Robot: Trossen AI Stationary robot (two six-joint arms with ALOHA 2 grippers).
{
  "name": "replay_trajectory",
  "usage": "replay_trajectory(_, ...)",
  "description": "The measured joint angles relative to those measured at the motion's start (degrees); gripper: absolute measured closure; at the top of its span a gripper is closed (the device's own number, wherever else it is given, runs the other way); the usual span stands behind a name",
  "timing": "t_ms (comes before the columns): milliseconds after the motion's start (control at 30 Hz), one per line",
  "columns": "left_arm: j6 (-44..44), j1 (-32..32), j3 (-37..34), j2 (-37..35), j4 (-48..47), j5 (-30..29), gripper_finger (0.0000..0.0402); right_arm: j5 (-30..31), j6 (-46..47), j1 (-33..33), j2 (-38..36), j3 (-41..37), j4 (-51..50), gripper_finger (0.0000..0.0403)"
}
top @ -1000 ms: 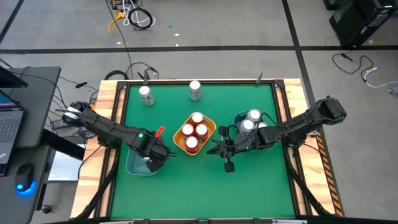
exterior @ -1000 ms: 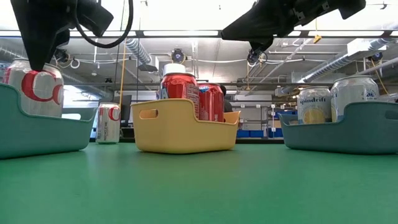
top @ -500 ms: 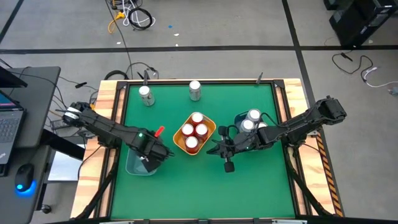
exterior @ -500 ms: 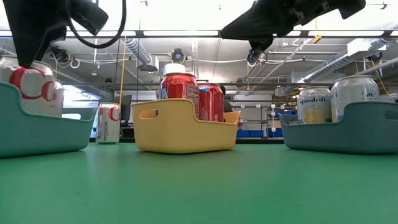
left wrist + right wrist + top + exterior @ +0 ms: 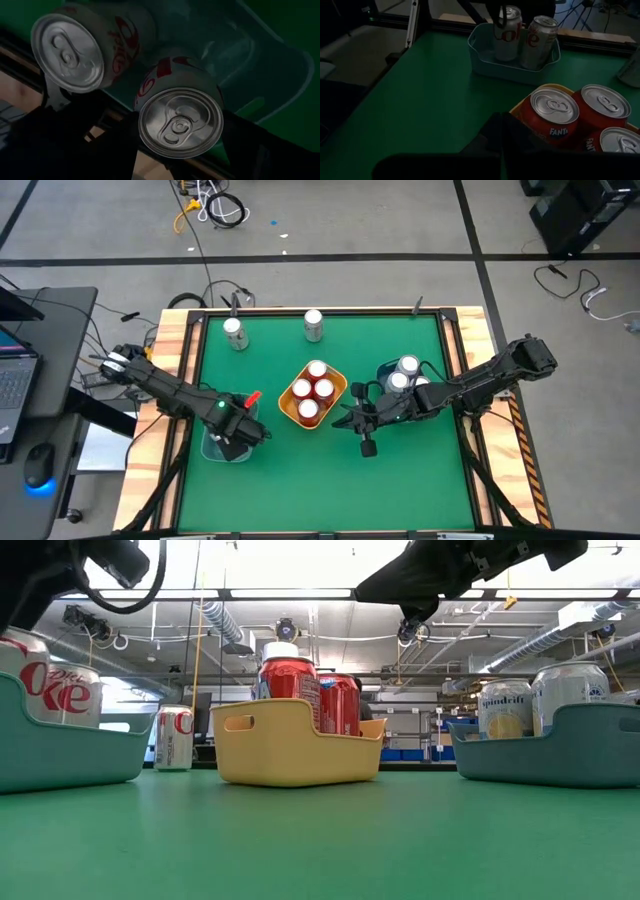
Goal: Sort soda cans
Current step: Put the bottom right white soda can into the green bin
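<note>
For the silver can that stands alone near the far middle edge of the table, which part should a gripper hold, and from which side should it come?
Grip the silver can across its round side wall, coming from above. It stands upright with free table around it; the nearest other can is well apart.

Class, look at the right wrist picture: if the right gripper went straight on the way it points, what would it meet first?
Probably the yellow bin of red Fanta cans, directly ahead of the right gripper. Depth is uncertain.
</note>
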Motion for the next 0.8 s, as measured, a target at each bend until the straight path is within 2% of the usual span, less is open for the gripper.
replay_trajectory(333,-1.3,-1.6,-1.2,0.0,0.9,-0.8,0.0158,0.0,0.9,1.0,0.0,0.0,0.0,0.0403)
replay_trajectory(800,-1.3,-1.8,-2.6,-0.1,0.8,-0.8,0.0104,0.0,0.7,1.3,0.0,0.0,0.2,0.0403)
